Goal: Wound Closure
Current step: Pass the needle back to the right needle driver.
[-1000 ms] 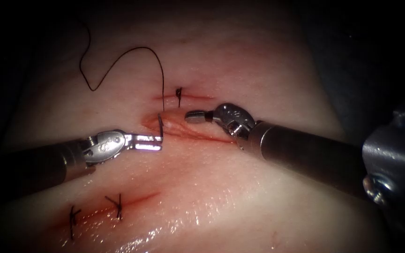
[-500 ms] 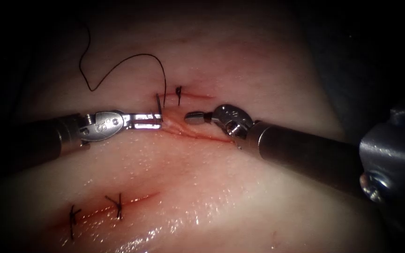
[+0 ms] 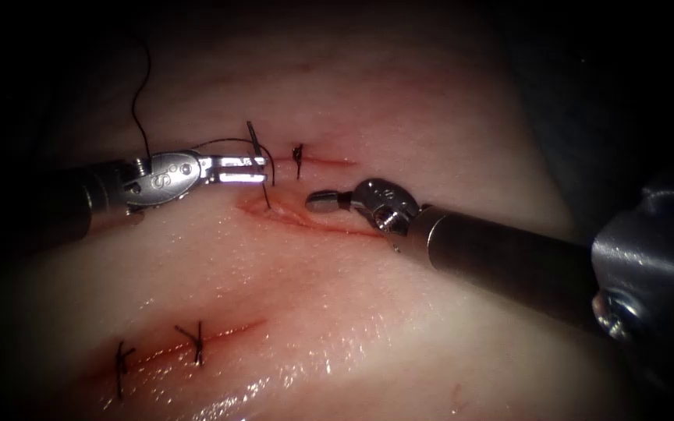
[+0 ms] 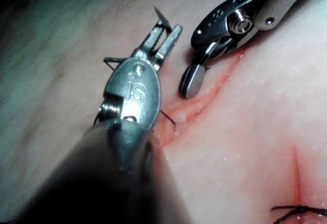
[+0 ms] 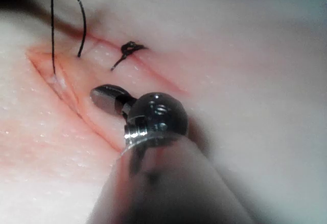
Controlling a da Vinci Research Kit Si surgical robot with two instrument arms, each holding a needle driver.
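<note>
Left tool (image 3: pixel 255 168) clamps needle (image 3: pixel 253 136) beside the cut (image 3: pixel 306 218); right tool (image 3: pixel 323 199) closed, empty. Thread (image 3: pixel 269 183) could tear tissue (image 3: pixel 337 312) if tugged hard.

The needle (image 3: pixel 253 134) is plainly visible in the left gripper (image 3: pixel 263 168); its grasp point is near the jaw tips.

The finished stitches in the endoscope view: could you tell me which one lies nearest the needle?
The single knot on the upper closed cut, just right of the needle held in the left tool; the other two stitches sit far lower left.

Black thread (image 3: pixel 140 93) on pale pink tissue (image 3: pixel 337 312) with a red cut (image 3: pixel 306 218).
</note>
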